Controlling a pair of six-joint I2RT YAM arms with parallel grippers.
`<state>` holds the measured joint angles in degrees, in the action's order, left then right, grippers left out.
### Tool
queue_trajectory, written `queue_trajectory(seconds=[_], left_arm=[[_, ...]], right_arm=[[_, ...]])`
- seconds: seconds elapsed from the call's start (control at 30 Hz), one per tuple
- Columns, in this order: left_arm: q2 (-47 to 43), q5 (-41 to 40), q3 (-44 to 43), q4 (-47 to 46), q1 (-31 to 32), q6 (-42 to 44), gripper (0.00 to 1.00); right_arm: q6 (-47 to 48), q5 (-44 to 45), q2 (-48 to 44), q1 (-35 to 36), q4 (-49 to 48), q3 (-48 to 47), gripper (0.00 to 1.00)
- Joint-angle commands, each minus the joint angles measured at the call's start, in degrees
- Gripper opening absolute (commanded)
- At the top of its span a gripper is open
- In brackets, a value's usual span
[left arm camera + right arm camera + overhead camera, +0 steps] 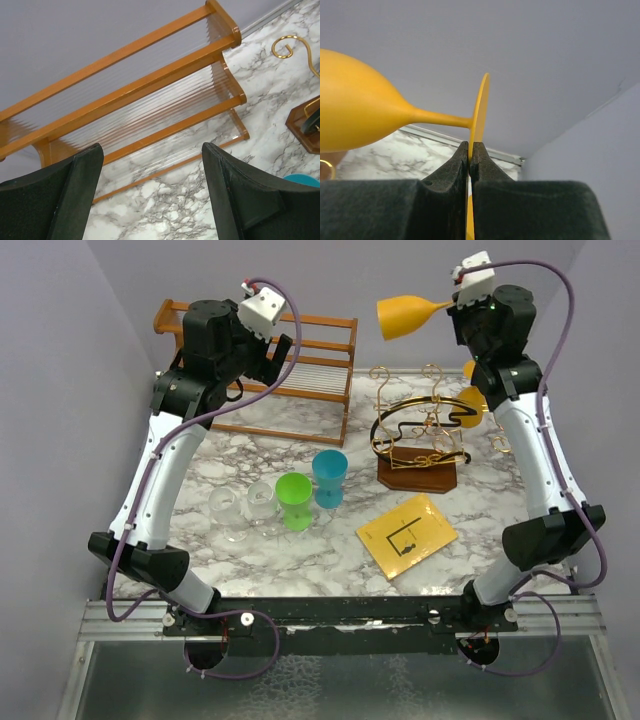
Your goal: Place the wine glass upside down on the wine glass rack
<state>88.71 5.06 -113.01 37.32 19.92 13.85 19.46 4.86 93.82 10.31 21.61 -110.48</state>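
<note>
We log the right gripper [470,149] clamped on the foot of the wine glass [355,115], which lies sideways in the air over the worktop's far right corner. The wine glass rack [425,440] stands below it. The left gripper [152,162] has its jaws apart. The yellow card [407,534] has black marks we cannot read.
</note>
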Motion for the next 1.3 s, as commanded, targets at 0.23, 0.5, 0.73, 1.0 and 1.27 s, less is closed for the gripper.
queue_trajectory(seconds=[0.23,0.5,0.73,1.0,1.27], left_arm=[[1.4,-3.1,-4.5,3.2,-0.3,3.8,0.83],[1.9,-2.7,-4.3,3.6,-0.3,4.2,0.83],[1.9,-2.1,-4.4,3.8,-0.3,4.8,0.83],[1.7,-1.6,-4.3,3.8,-0.2,5.0,0.83],[1.3,-1.6,-3.2,3.5,-0.3,5.8,0.83]], right_arm=[[23.3,26.9,8.6,8.0,-10.3,-2.3,0.01],[33.3,32.3,11.8,10.4,-17.0,1.0,0.01],[42.6,30.1,10.0,11.4,-21.9,8.5,0.01],[50.6,29.3,8.7,11.8,-24.2,13.4,0.01],[51.1,27.6,7.4,12.0,-17.5,14.1,0.01]])
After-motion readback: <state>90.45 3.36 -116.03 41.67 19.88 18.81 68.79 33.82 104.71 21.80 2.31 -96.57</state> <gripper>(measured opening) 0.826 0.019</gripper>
